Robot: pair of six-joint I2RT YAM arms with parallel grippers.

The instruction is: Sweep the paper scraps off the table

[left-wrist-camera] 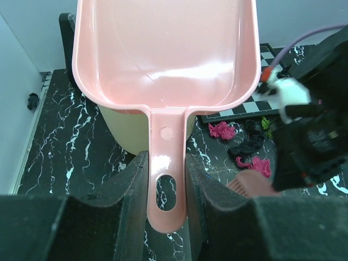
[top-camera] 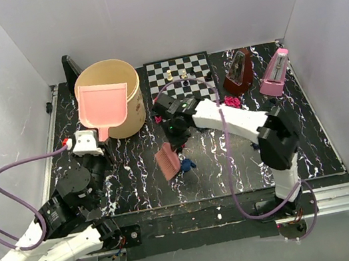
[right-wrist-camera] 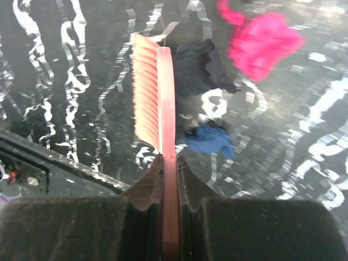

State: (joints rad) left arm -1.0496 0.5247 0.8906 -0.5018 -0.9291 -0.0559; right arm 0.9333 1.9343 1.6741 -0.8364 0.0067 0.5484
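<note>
My left gripper [top-camera: 99, 134] is shut on the handle of a pink dustpan [top-camera: 104, 106], held tilted over a beige bucket [top-camera: 127, 85]; the handle [left-wrist-camera: 166, 185] sits between my fingers. My right gripper [top-camera: 175, 132] is shut on a pink brush [top-camera: 167, 161], bristles sideways, over the black veined table [top-camera: 135, 178]. In the right wrist view a blue scrap [right-wrist-camera: 209, 140], a dark scrap [right-wrist-camera: 198, 68] and a magenta scrap [right-wrist-camera: 263, 43] lie right of the brush [right-wrist-camera: 152, 98]. More magenta [left-wrist-camera: 222, 130], black [left-wrist-camera: 247, 145] and green [left-wrist-camera: 266, 124] scraps lie beside the bucket.
A chessboard [top-camera: 180, 75] with a few pieces lies at the back centre. A dark red metronome [top-camera: 238, 72] and a pink one [top-camera: 275, 73] stand at the back right, with a magenta scrap [top-camera: 231, 101] before them. A black object [top-camera: 71, 71] stands behind the bucket.
</note>
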